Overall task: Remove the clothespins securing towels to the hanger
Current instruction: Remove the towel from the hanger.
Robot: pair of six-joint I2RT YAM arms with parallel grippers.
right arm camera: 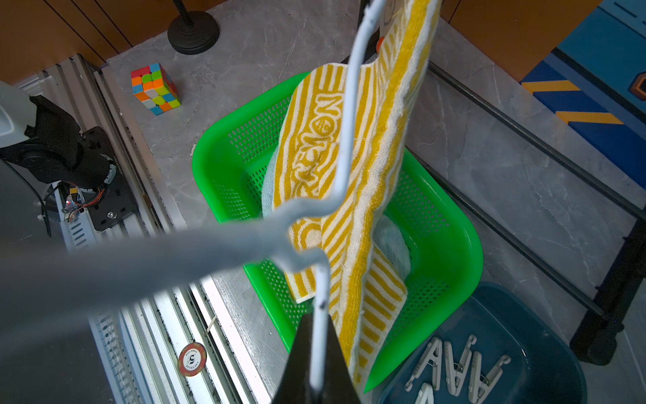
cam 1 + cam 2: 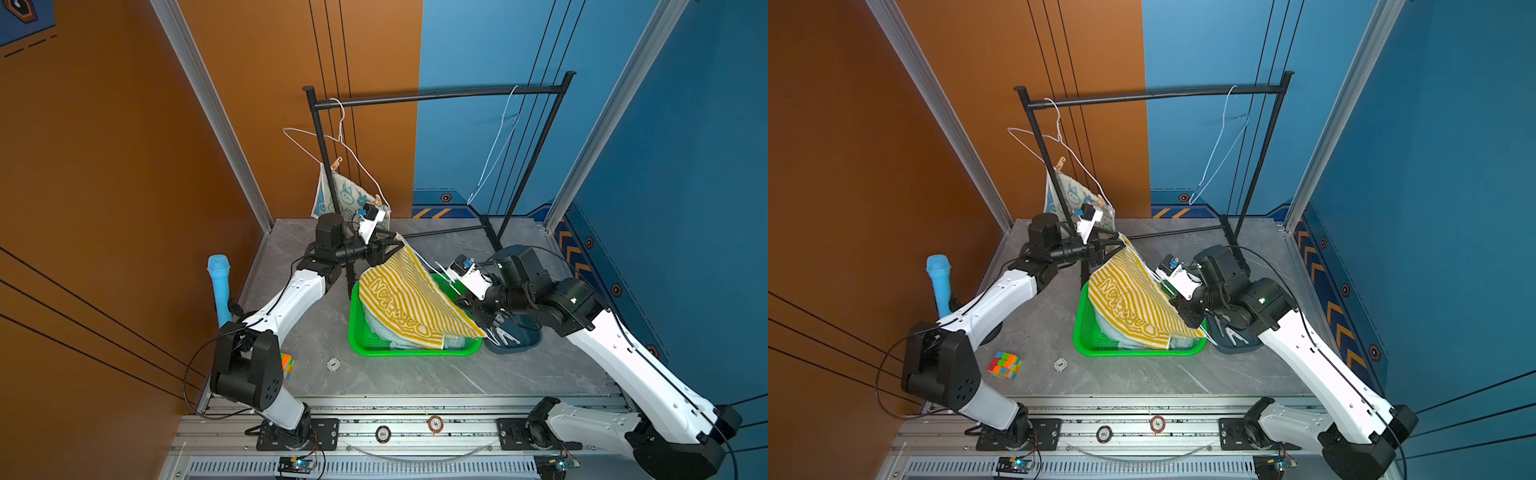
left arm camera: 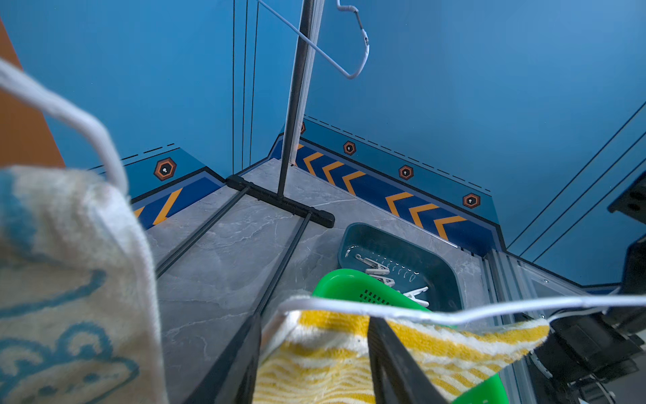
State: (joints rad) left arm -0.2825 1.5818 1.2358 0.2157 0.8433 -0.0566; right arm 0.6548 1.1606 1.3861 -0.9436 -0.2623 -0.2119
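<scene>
Grey desk [image 2: 395,374], basket [image 2: 415,353] mid-desk: my right hand [image 1: 314,328] is clamped on the hanger [image 1: 344,122], towel [image 2: 399,303] sagging into the basket. Its high corner lies between the fingers of my left hand [image 2: 392,246]; any pin there is hidden, and whether I grip I cannot tell.

Lab robot cell — aluminium frame posts [image 2: 214,112], printed wall panels [image 2: 469,50], two arms [image 2: 291,297] on a slotted rail [image 2: 374,415].

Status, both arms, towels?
Right gripper shut on white hanger. Left gripper at top corner of yellow towel, grip unclear. Bunny towel pinned by two clothespins. Yellow one drapes into green basket.
</scene>
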